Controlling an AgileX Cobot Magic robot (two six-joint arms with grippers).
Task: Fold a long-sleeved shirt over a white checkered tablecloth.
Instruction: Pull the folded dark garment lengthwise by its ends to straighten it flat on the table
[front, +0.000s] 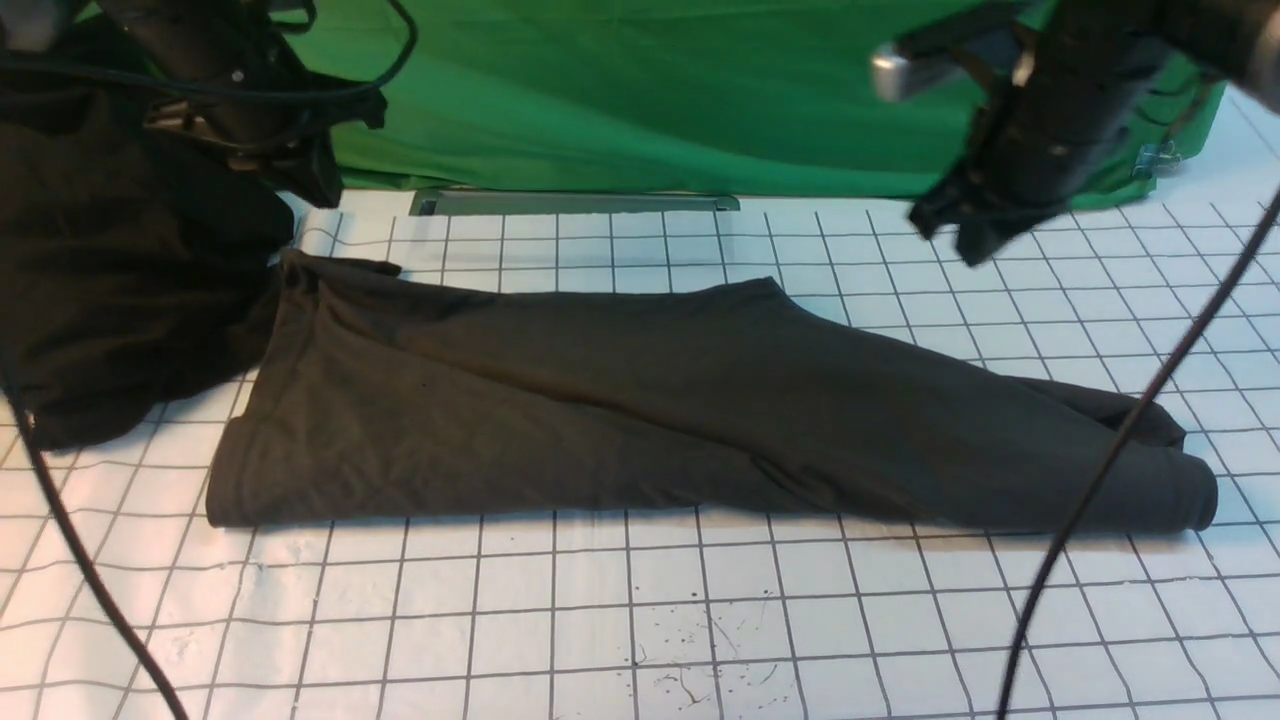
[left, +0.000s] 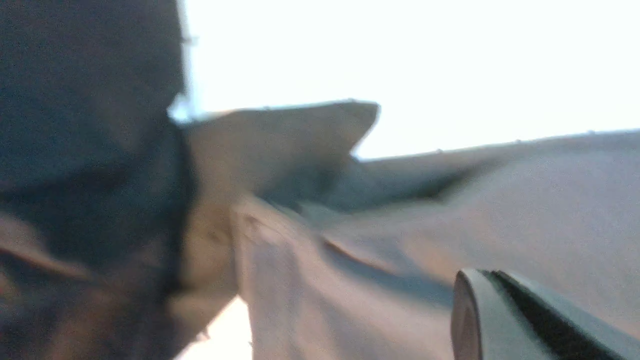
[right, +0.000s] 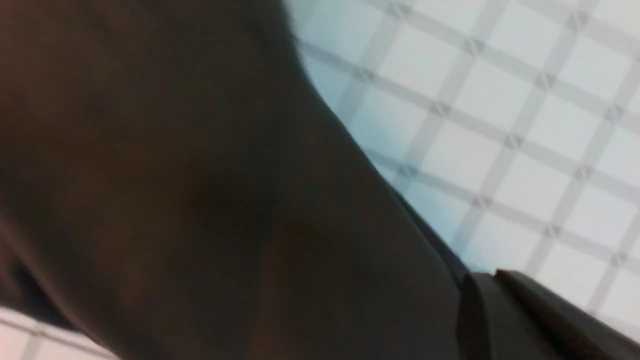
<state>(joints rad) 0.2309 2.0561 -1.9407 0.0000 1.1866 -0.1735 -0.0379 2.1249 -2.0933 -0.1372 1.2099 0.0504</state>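
The long-sleeved shirt (front: 620, 400) lies folded into a long dark band across the white checkered tablecloth (front: 600, 620), its rolled end at the right. Raised over the shirt's far left corner, my left gripper (front: 315, 190) is shut and holds nothing. My right gripper (front: 960, 235) hovers above the bare tablecloth behind the shirt's right part, shut and empty. In the left wrist view the closed gripper (left: 482, 300) hangs over the shirt (left: 500, 200). The right wrist view shows the closed gripper (right: 482, 300) between the shirt (right: 175, 190) and the tablecloth (right: 500, 125).
A black shapeless heap of cloth (front: 110, 280) sits at the left, touching the shirt's left end. A plain green cloth (front: 650, 90) hangs at the back with a grey bar (front: 575, 203) below it. Arm cables (front: 1100, 470) cross in front on both sides.
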